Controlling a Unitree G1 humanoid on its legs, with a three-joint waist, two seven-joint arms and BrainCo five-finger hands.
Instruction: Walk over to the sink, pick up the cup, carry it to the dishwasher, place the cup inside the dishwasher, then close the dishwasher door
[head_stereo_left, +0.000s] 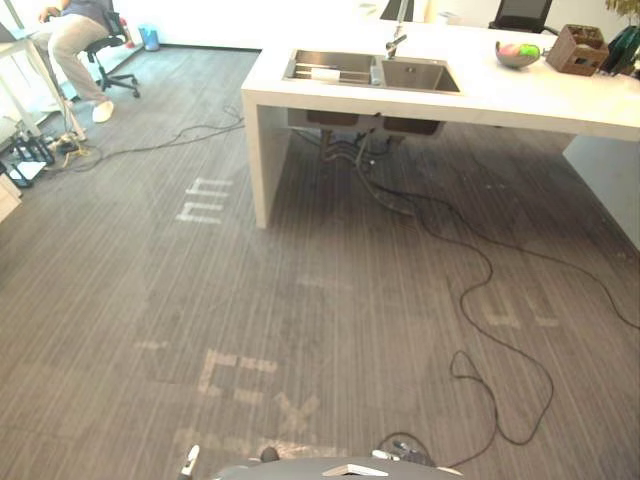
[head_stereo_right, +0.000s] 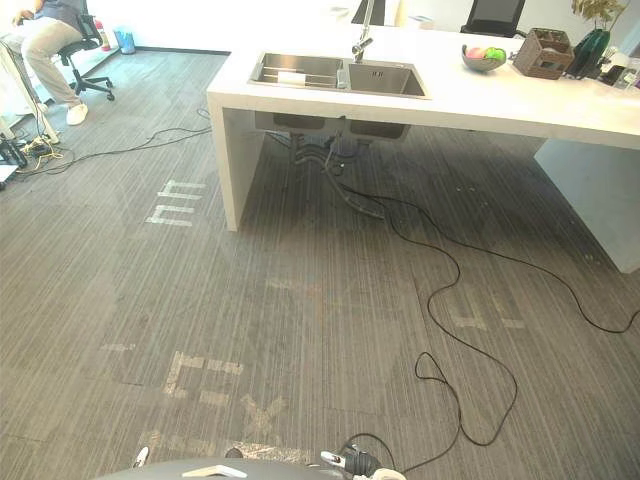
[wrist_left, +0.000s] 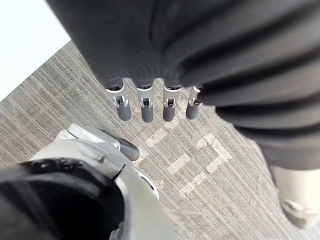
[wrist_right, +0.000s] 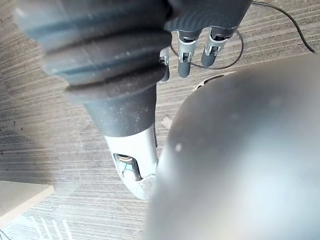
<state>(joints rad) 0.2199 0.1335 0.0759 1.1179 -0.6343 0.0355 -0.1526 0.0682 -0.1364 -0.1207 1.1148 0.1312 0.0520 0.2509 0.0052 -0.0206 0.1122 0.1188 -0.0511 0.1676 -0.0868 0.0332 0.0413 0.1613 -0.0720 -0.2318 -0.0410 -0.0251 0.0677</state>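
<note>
Sink (head_stereo_left: 372, 72) of two steel basins sits in the white bench (head_stereo_left: 520, 100), close to the bench's left end and just behind its near edge. In the left basin is the cup (head_stereo_left: 325, 74), a small white thing resting on a rack (head_stereo_left: 305, 68) of thin bars. It is too small to tell if it stands or lies on its side. The tap (head_stereo_left: 396, 42) stands at the far rim of the sink, between the two basins. Farther to the right, toward the far edge of the bench, is a bowl (head_stereo_left: 516, 54) with coloured fruit. Just beside it on the right is a brown box (head_stereo_left: 578, 50).

Both hands are well apart from the bench and from the cup. A wide stretch of grey floor (head_stereo_left: 330, 300) with pale tape marks (head_stereo_left: 205, 200) lies between them and the bench. The left hand (wrist_left: 145, 106) hangs over the floor with its fingers straight and side by side and the thumb apart from them. Nothing is inside it. The right hand (wrist_right: 184, 59) also hangs over the floor, its fingers straight and relaxed, and it carries nothing. Beyond the bench's left end, at the far side of the room, a person (head_stereo_left: 75, 35) sits on an office chair (head_stereo_left: 118, 80).
</note>
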